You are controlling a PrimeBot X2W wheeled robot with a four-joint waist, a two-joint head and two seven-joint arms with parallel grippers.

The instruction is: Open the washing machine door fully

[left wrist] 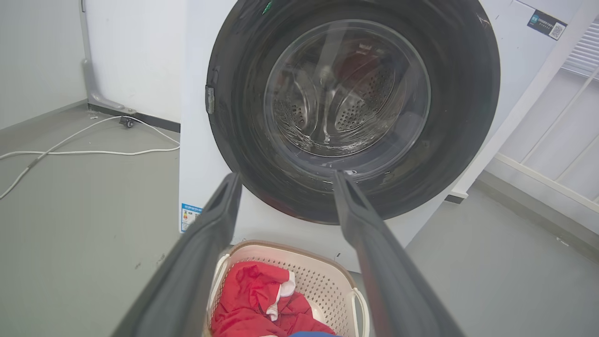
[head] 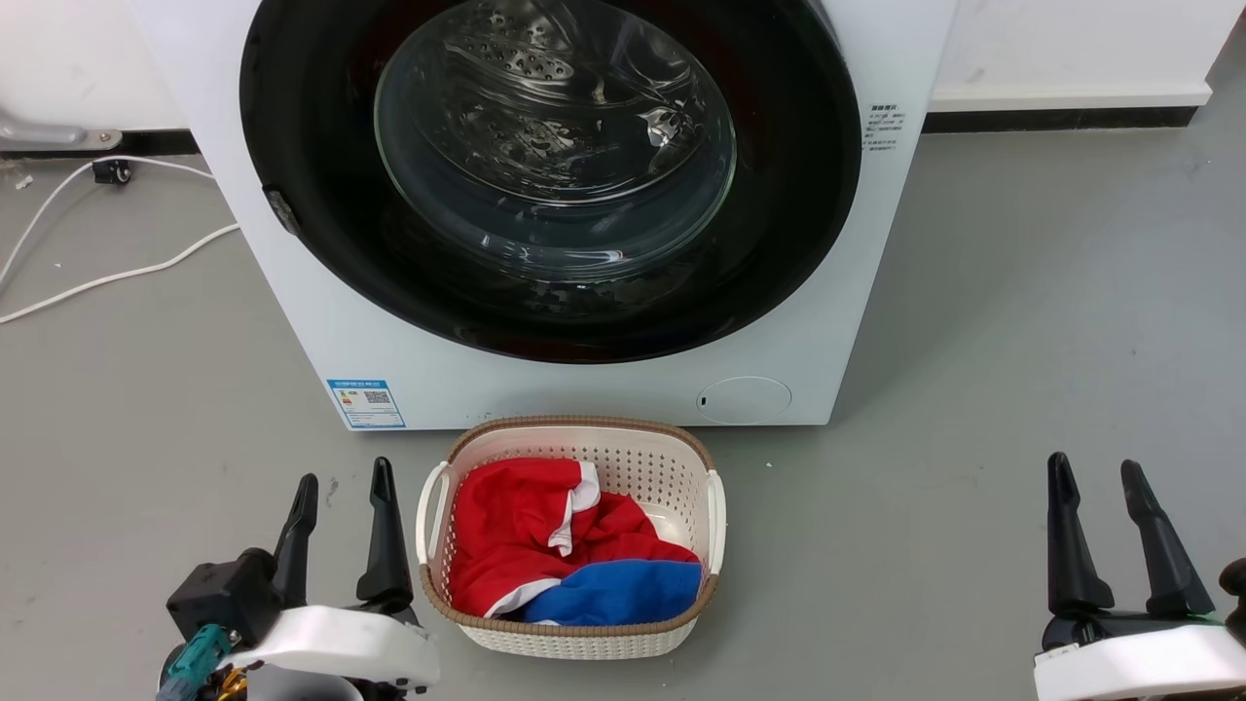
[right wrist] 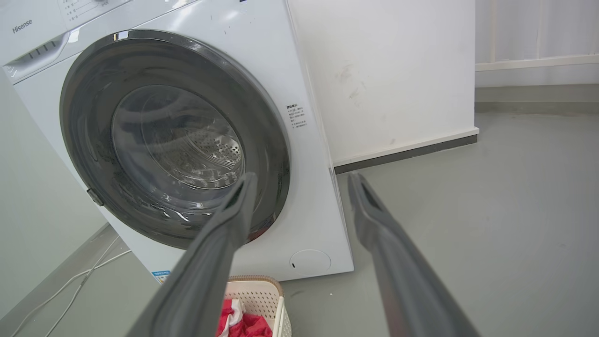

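Left gripper: low at the lower left of the head view, above the grey floor and just left of the basket; the two long dark fingers point up toward the machine, spread apart, with nothing between them.
Left arm pose: pale wrist shell below the fingers, dark joint block on its outer side; well short of the machine, touching nothing.
Left wrist view: looks straight at the door; fingertips line up with the lower black rim but stand apart from it, with the basket below them.
Right gripper: low at the lower right of the head view, fingers upright and parted, empty, over bare floor.
Right arm pose: well off to the right of the machine and the basket; in its wrist view aimed past the machine's lower right corner, one fingertip lined up with the door rim, the other with the floor.
Washing machine: white front-loader straight ahead, blue sticker low on its left, round cap low on its right.
Washing machine door: closed, flush with the front, steel drum visible through the glass; small catch on its left rim.
Basket: cream, on the floor just in front of the machine, holding a red garment and a blue garment.
White cable: on the floor to the machine's left.
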